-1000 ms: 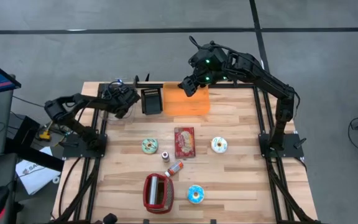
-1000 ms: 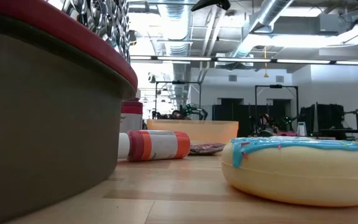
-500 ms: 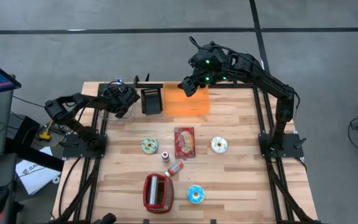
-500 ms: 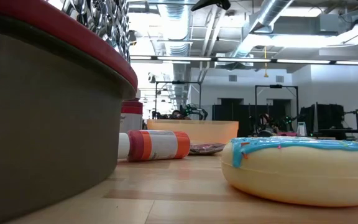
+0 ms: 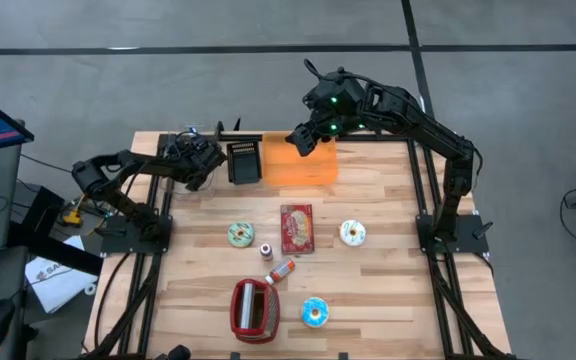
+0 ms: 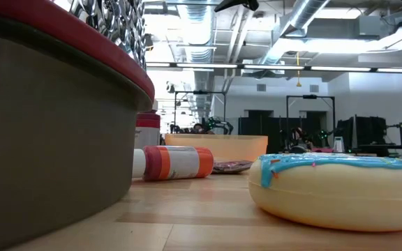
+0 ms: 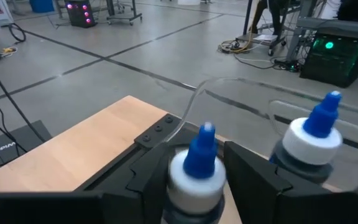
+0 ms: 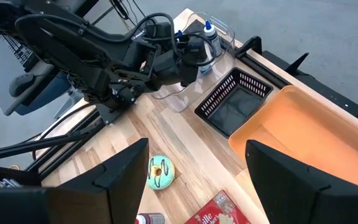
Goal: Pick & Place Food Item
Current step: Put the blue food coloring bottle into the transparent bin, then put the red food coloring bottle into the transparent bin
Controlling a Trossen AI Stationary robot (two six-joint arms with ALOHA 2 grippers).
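Red basket (image 6: 54,104) is cropped in low view.

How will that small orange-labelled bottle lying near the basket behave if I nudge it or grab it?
The bottle lies on its side on the table, so a nudge across its length would probably roll it. It looks round and smooth, so it may slip between closing fingers. It seems small, probably light. The blue-iced donut nearby might stop a roll.

We note a wooden table (image 5: 368,290). At its far edge: an orange bin (image 5: 303,163) just beside a black basket (image 5: 244,162). Mid-table: a green doughnut (image 5: 240,234), a red packet (image 5: 296,228), a white doughnut (image 5: 353,232). Nearer: a small bottle (image 5: 281,271), a red basket (image 5: 254,309), a blue doughnut (image 5: 314,312).
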